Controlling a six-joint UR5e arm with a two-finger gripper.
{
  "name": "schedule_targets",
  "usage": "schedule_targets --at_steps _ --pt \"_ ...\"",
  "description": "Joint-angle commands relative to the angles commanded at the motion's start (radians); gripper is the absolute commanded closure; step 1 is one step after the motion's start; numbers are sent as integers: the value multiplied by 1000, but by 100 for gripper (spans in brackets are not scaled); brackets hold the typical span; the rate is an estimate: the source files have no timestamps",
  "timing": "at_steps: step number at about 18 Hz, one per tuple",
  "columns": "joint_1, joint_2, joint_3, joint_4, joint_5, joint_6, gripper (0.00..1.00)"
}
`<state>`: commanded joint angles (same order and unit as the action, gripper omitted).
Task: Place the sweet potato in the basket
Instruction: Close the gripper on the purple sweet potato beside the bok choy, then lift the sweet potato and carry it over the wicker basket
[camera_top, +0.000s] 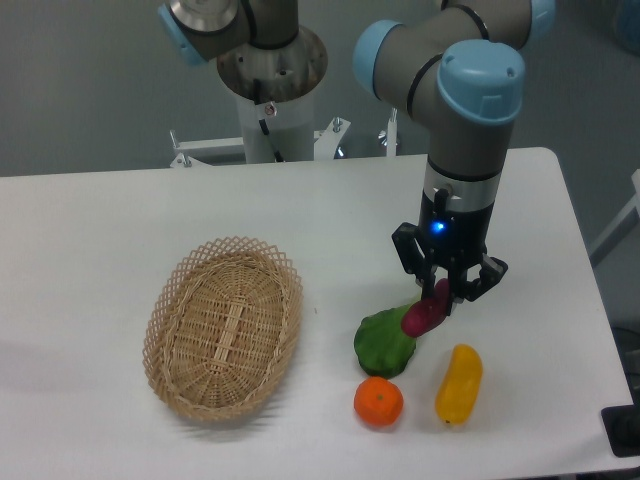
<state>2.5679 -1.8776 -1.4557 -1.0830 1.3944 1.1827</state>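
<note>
1. The sweet potato (428, 308), a small, smooth, dark magenta-red oblong with tapered ends, is held tilted between the fingers of the black two-finger gripper (441, 297); the jaws are closed on its upper end, and its lower end hangs in front of the green vegetable.
2. Whether the sweet potato is lifted free or touches the lumpy green vegetable (384, 343) cannot be told from this single view.
3. The round orange fruit (379, 401) lies just beside the green vegetable, and the yellow oblong vegetable (459, 383) lies near it, below the gripper.
4. The oval, shallow, light tan woven wicker basket (166, 302) with a lacy scalloped rim is seen well apart, on the white table (90, 220), with nothing visible inside.
5. The step in hand is judged to be the carry toward the basket. It would be done well if the sweet potato were raised straight up until the green vegetable is cleared, then moved across above the rim and lowered over the basket's middle before the jaws are parted.
6. Because the grip sits near one end, a slow, level motion is advised, lest the piece swing or slip.
7. The contact of the finger pads is hidden by the fingers, and the arm's upper links are cut off by the frame.
</note>
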Motion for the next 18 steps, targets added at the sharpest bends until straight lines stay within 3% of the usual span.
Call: schedule_targets --at_steps 7,10,15,18 --pt "-84 69 -90 9 0 -211 79" --pt "-135 104 -167 17 32 -261 79" --pt "-271 104 -302 181 184 -396 79" --pt "-334 74 -370 242 233 -485 79"
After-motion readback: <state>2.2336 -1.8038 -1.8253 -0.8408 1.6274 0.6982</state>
